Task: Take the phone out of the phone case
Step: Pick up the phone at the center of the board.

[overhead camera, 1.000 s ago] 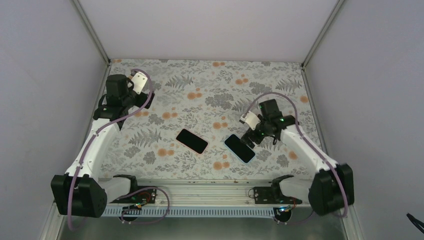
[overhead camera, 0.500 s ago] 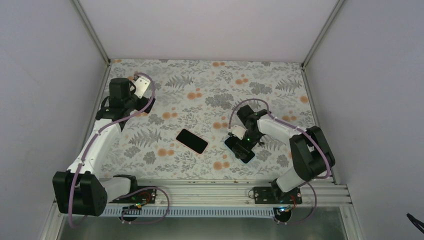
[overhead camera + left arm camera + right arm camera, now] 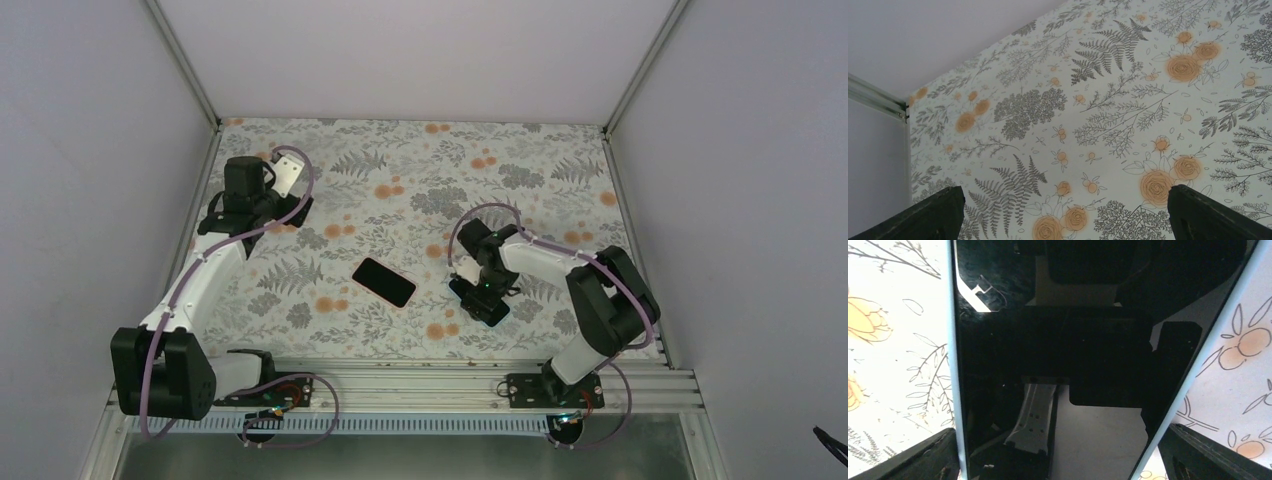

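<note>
since they swung in, right jaws straddle the phone [image 3: 1058,365].

Left arm: stretched forward along the left side, left gripper [image 3: 295,195] held above the surface, fingers [image 3: 933,215] set wide apart. Right arm: elbow folded back, wrist turned inward, right gripper [image 3: 482,292] pointing down, fingers [image 3: 1215,455] spread wide.

black glossy phone [image 3: 1058,365] — pale blue rim — lies flat, screen up.
</note>
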Controlling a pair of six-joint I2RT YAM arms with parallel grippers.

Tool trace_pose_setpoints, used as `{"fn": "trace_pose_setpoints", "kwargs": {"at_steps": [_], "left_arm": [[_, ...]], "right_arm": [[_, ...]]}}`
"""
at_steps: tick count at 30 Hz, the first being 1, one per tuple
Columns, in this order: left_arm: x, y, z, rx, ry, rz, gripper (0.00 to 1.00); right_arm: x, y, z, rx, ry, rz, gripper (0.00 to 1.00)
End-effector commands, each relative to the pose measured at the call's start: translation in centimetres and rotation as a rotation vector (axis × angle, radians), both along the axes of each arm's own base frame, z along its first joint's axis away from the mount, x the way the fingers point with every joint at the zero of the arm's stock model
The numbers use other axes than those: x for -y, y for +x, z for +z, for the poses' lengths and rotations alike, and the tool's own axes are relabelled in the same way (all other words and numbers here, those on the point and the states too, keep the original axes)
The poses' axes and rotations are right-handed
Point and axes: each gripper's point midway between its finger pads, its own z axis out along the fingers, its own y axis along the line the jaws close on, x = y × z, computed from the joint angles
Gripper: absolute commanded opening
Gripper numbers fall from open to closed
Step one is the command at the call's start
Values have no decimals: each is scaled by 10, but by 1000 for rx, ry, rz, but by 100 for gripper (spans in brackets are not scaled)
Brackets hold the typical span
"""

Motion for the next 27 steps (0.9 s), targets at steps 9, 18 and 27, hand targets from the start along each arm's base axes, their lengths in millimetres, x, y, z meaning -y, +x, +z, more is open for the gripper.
{"fn": "trace_pose_setpoints", "kwargs": {"at_steps": [9, 18, 27], "left_arm": [[65, 9, 6, -43, -30, -246, 100], [148, -14, 9, -334, -246, -699, 100], [191, -3, 22, -538, -474, -808, 98]], "right_arm": [[0, 25, -10, 136, -28, 18, 58], [-34, 76, 84, 421, 147, 41, 54], [-84, 130, 160, 666, 320, 49, 53]]}}
